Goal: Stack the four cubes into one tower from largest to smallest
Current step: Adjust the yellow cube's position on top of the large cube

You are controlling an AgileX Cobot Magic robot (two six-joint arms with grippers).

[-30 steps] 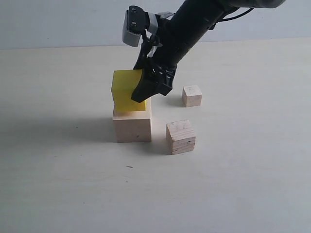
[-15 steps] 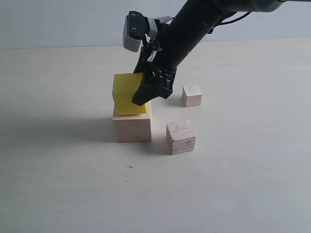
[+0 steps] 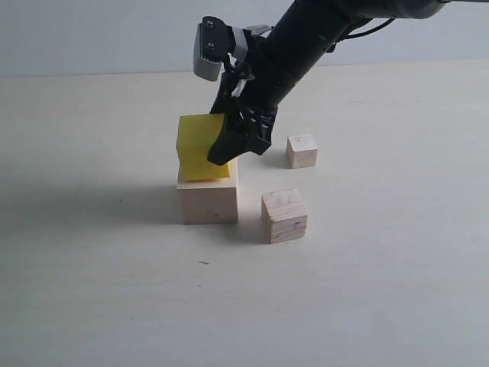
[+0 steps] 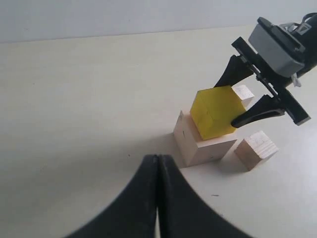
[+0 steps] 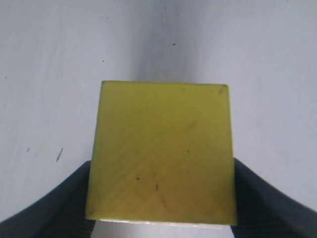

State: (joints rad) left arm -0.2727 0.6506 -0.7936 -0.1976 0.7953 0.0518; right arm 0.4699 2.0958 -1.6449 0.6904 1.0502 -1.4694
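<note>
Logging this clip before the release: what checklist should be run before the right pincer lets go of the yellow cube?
1. Right pincer clamped on yellow cube: ok.
2. Yellow cube over largest pale cube: ok.
3. Edges squared with that base: not ok, looks twisted.
4. Seated flat: cannot tell.
5. Cracked wooden cube standing free beside the stack: ok.
6. Left pincer shut, away from the cubes: ok.

A pale cream table [image 3: 92, 306] runs back to a plain light-grey wall [image 3: 92, 34]. One tiny dark speck [image 3: 203, 263] sits on the tabletop near the front, and a soft grey shadow [image 3: 92, 202] lies across its left side.
</note>
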